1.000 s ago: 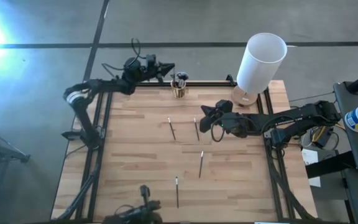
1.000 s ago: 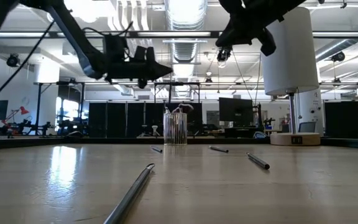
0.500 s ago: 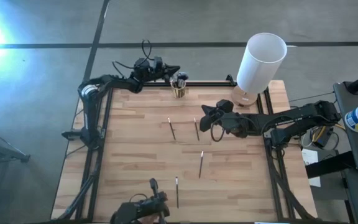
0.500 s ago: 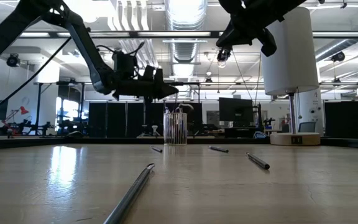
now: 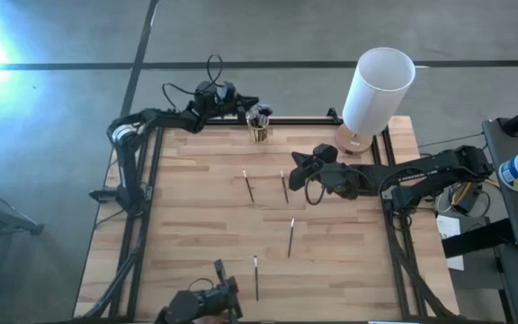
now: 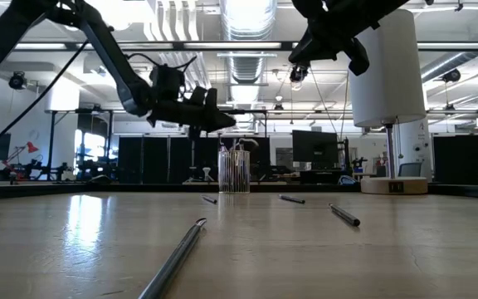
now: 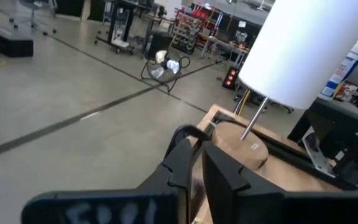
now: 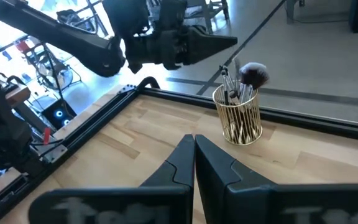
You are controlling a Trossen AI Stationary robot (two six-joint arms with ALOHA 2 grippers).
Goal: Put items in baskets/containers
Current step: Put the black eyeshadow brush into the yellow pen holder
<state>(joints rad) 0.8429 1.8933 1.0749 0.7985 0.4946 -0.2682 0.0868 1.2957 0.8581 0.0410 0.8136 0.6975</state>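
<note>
Left end effector (image 5: 253,102) is hovering above the back edge of the table (image 5: 187,225), fingers pressed together on nothing, tips pointing at the cup (image 5: 259,131). The cup is sitting just beyond the tips and below them, at the table's back edge, holding a bunch of brushes; one with a big fluffy head (image 8: 254,74) is standing out in the right wrist view. In the low view the left end effector (image 6: 226,122) is hanging above and to the side of the cup (image 6: 234,172), apart from it.

Right end effector (image 5: 297,162) is waiting above the table's middle-right, fingers together, holding nothing. Just beside it on the table a brush (image 5: 284,186) is lying; another brush (image 5: 249,186) is lying near that one, a third brush (image 5: 290,237) nearer the front, a fourth brush (image 5: 256,274) near the front edge.

White cylinder (image 5: 378,90) is standing on its wooden base at the back right corner.

Against a second ago: left arm is sitting lower in the low view and its elbow has shifted a little; cup, loose brushes and right arm are unchanged.
</note>
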